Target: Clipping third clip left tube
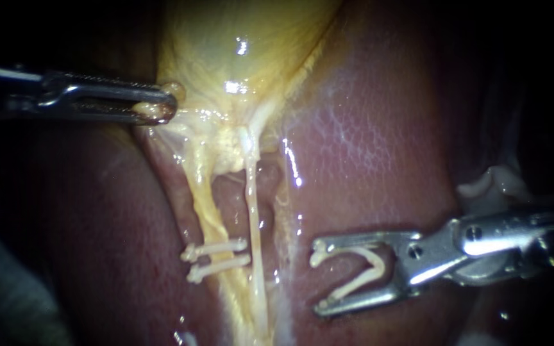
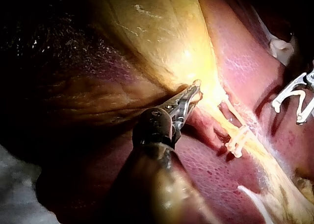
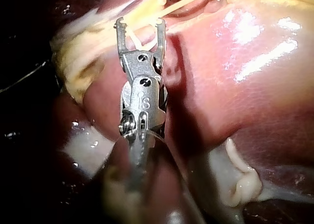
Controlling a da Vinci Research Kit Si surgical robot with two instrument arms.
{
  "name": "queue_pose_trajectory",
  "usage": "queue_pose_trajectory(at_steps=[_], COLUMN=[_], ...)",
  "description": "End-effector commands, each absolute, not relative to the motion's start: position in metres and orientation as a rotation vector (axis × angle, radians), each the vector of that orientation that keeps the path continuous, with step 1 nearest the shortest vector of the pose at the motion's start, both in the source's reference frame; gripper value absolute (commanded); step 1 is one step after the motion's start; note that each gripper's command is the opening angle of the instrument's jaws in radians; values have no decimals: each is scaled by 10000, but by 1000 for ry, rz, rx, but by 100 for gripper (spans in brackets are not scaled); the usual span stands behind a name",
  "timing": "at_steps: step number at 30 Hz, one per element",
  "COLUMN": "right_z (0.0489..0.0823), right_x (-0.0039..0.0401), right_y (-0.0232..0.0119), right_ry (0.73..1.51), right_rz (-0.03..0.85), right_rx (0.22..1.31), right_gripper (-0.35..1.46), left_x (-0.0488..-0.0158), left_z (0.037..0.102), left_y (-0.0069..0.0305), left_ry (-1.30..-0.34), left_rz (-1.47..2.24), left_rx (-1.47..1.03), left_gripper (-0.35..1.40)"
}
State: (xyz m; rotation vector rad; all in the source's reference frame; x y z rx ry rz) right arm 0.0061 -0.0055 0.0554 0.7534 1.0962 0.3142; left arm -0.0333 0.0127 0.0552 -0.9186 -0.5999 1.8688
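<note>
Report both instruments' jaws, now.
The left instrument: shut on the gallbladder.
The right instrument: holding an open clip.

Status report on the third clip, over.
Left instrument: tool shut on gallbladder neck. Right instrument: tool holds open clip, clear of left tube. Two clips already on it. Right tube lies between.

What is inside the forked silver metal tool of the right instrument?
A white V-shaped plastic clip, held against both jaws of the right instrument's tool. Between its arms only dark red liver shows, no tube. The tissue under the metal itself is hidden.
</note>
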Motion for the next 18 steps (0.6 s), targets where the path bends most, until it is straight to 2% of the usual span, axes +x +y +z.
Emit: queue_pose_trajectory(at_steps=[1,5,12,18], right_z=[556,560,573,588], right_x=[66,87,123,136], right_y=[-53,-47,-30,-14], right_ry=[1089,1059,1034,1056], right_rz=[326,375,418,478], right_rx=[773,854,931,937], right_gripper=[45,45,45,45], left_x=[-333,-333,-333,-333], left_z=[552,552,551,551], left_y=[127,127,127,126], left_ry=[-599,-599,-599,-598], left_rz=[1869,1869,1869,1868], left_rx=[-918,-918,-918,-918], left_gripper=[-35,-35,-35,-35])
